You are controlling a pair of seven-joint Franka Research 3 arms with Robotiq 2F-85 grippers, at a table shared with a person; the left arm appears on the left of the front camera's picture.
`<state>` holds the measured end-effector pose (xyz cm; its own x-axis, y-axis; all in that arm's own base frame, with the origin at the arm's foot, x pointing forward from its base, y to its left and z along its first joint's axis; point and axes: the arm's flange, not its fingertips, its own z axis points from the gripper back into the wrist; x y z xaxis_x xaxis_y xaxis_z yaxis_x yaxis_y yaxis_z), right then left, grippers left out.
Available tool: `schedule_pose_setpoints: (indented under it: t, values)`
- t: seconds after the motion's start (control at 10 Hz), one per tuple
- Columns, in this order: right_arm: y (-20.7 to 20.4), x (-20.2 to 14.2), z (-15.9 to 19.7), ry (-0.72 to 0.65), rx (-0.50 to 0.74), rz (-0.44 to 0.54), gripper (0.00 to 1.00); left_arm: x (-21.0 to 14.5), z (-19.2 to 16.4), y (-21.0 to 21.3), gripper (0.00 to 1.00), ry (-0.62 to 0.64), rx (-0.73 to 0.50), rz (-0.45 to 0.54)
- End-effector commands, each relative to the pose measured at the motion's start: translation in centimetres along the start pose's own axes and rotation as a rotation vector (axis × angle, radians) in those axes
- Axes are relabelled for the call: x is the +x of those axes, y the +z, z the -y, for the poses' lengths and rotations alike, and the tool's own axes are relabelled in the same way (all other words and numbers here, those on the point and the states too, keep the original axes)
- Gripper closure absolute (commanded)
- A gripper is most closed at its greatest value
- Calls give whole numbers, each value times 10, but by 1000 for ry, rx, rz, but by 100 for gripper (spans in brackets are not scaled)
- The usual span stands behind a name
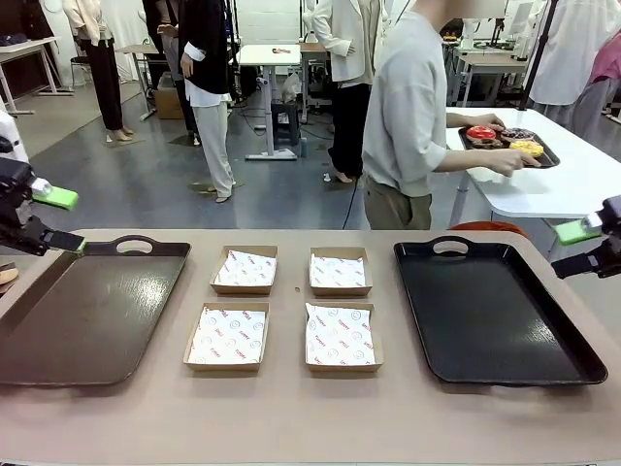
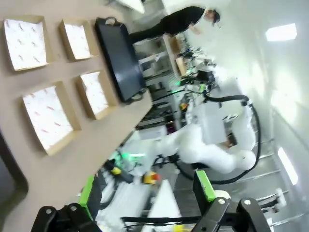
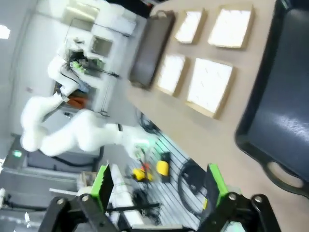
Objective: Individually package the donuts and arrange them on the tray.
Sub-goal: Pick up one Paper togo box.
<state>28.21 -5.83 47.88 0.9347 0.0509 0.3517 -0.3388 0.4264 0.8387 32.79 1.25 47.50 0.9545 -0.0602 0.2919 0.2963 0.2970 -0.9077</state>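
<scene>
1. The left gripper hangs at the left edge of the table, over the far left corner of the brown tray. Its fingers are spread wide, with the green pads well apart. They hold nothing and touch nothing.
2. The brown tray lies flat on the left of the table.
3. Four cardboard boxes sit in two rows of two between the trays. Each is open-topped and lined with printed white paper.
4. The black tray lies flat on the right of the table.
5. The donuts sit together on a small dark tray on the white table beyond, well apart from both grippers. The person's hand is at that tray's near edge.
6. The right gripper hangs at the right edge, just beside the black tray's far right corner. Its fingers are spread wide, holding nothing.
</scene>
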Motion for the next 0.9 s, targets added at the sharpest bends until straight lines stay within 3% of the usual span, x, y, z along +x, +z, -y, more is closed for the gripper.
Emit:
schedule_pose_setpoints:
  t: [0.0, 0.4, 0.8]
  values:
    - [-10, -13, 18, -28, 36, 13, 0, 7, -19, 9, 0, 97, -22, 21]
    - [24, -30, 55, -80, 42, 14, 0, -9, -56, 53, 0, 200, -2, 71]
    - [70, -50, 77, -141, 44, 93, 0, -27, -79, 93, 0, 251, 56, 135]
